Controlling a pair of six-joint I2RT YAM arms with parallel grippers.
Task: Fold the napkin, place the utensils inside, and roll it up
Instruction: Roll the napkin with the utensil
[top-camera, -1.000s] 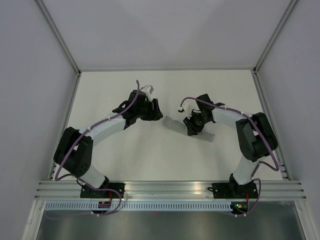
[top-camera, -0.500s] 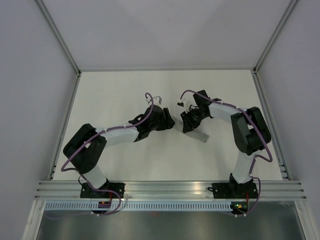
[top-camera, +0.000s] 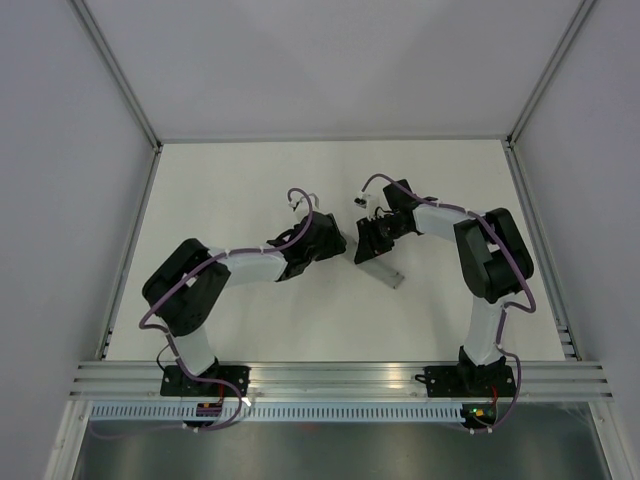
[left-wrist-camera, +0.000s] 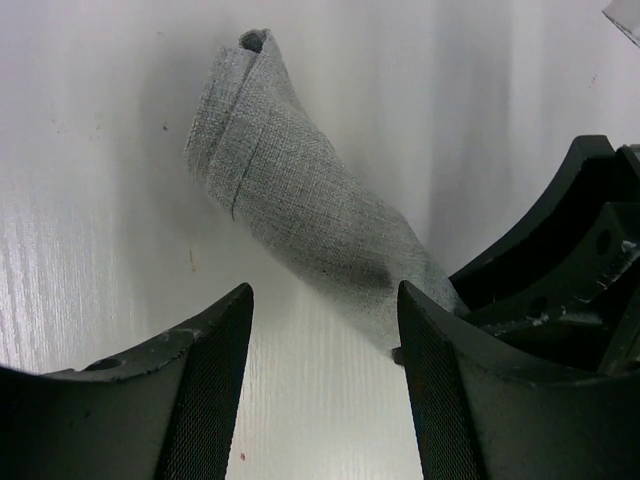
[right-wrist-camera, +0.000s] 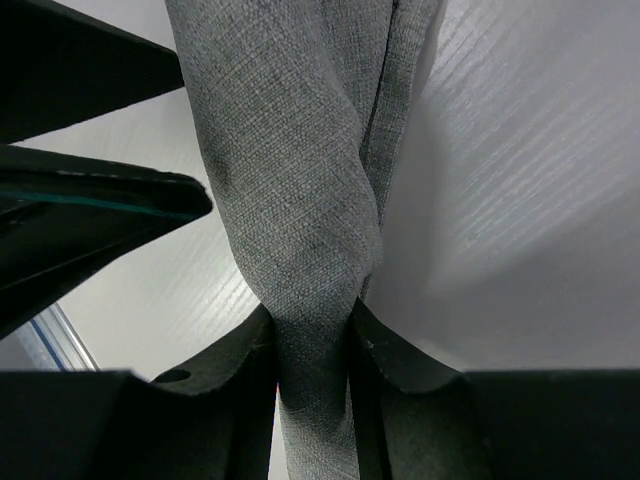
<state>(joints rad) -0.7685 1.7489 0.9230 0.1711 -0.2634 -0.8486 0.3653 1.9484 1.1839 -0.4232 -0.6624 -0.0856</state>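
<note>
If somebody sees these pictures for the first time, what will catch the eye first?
The grey napkin, rolled into a thick tube, slants across the white table near its middle. The right tool is shut on the middle of the roll. The left tool stands open close to it, its two dark fingers filling the bottom of the left wrist view.

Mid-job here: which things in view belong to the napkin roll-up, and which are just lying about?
Job:
- rolled grey napkin, on the table
- right fingers, pinching the napkin
- left fingers, open, close to the napkin
- utensils: none visible

Just there:
- white table
- metal rail at the near edge
</note>
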